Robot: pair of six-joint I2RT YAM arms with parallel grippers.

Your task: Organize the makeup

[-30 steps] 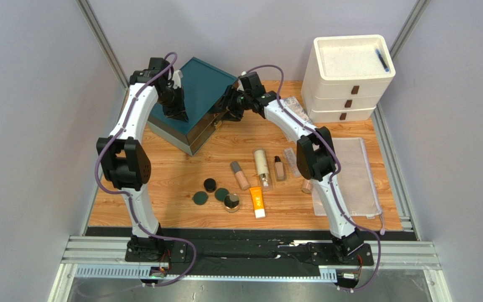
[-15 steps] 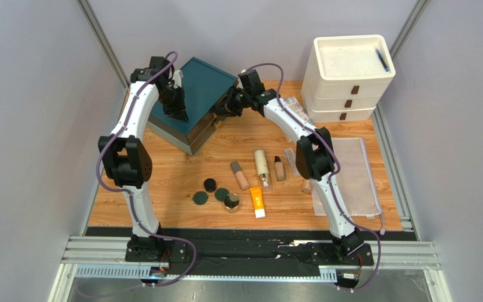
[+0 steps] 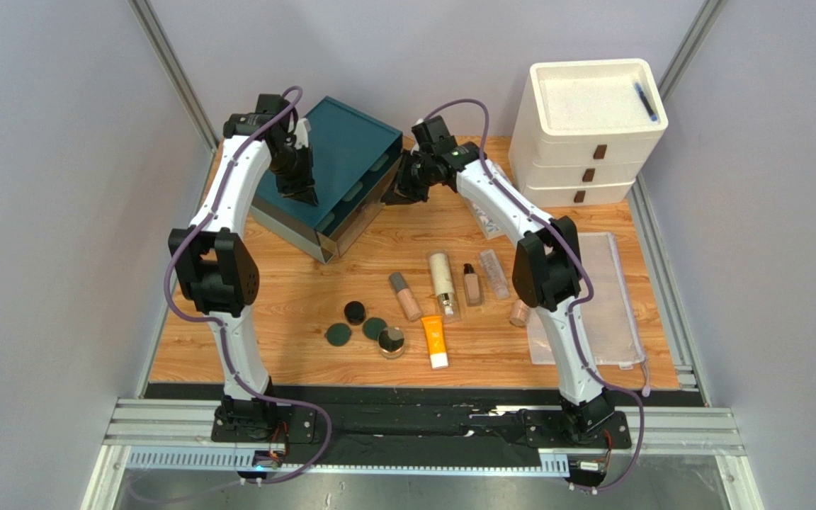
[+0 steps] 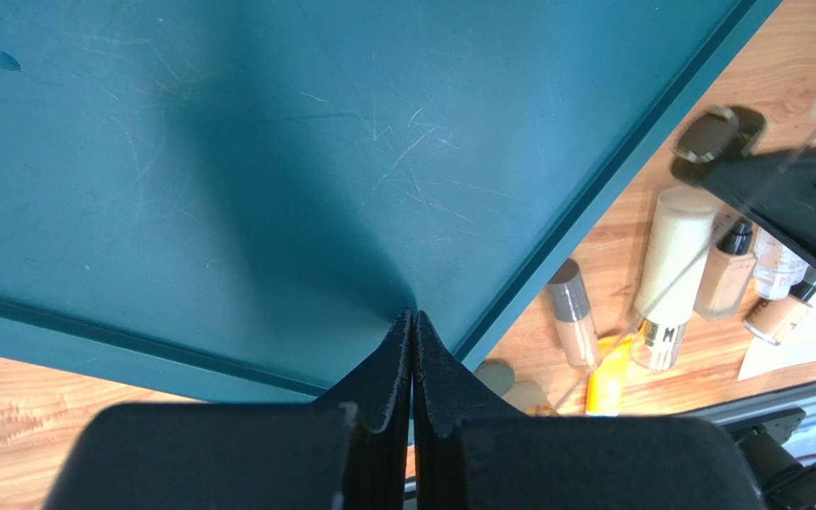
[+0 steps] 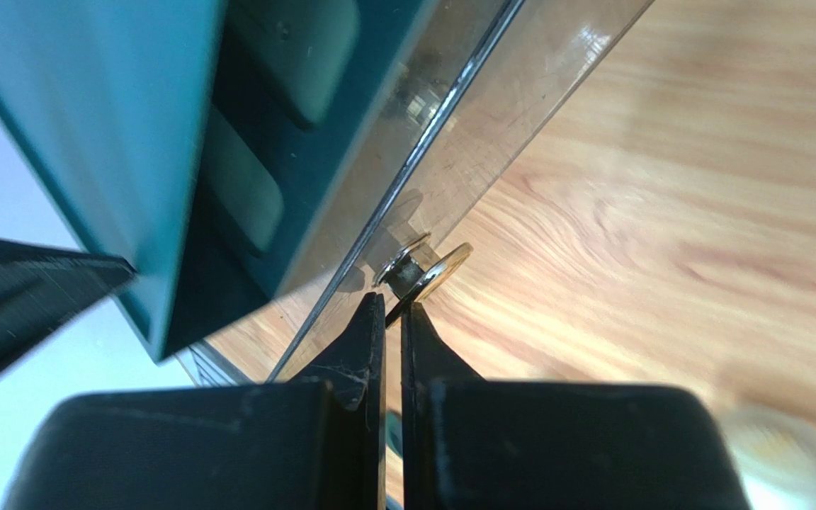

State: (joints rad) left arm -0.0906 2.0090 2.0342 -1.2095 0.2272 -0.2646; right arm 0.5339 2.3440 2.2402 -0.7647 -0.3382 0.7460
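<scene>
The makeup lies in a loose row on the wooden table: a cream-gold bottle (image 3: 442, 278), an orange tube (image 3: 435, 340), a beige tube (image 3: 405, 295), small bottles (image 3: 472, 285) and round dark compacts (image 3: 355, 311). Behind it stands a teal box (image 3: 343, 159) with a clear front door (image 5: 487, 138). My right gripper (image 5: 393, 306) is shut on the door's gold knob (image 5: 428, 271), and the door is swung out from the box, showing teal compartments inside. My left gripper (image 4: 413, 316) is shut and empty, its tips resting on the box's top (image 4: 274, 159).
A white three-drawer unit (image 3: 588, 128) stands at the back right. A clear mesh pouch (image 3: 593, 298) lies at the right, under my right arm. A patterned booklet (image 3: 497, 181) lies near the drawers. Grey walls close in both sides.
My right gripper closed on the gold knob and drew back to the right, swinging the clear door out. The left gripper stayed on the box top.
</scene>
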